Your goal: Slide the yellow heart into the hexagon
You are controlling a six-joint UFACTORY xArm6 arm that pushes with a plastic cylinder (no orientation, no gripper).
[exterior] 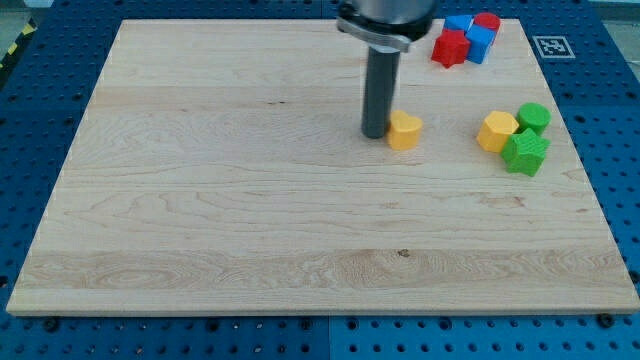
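Note:
The yellow heart (405, 131) lies on the wooden board right of centre in the upper half. My tip (376, 134) stands on the board right against the heart's left side. The yellow hexagon (496, 131) sits further to the view's right, level with the heart, with a gap of bare board between them. The rod rises straight up to the arm at the view's top.
A green star-shaped block (525, 153) and a green round block (534, 116) touch the hexagon's right side. At the top right, a red star block (450, 48), a red round block (487, 21) and two blue blocks (478, 42) cluster near the board's edge (560, 110).

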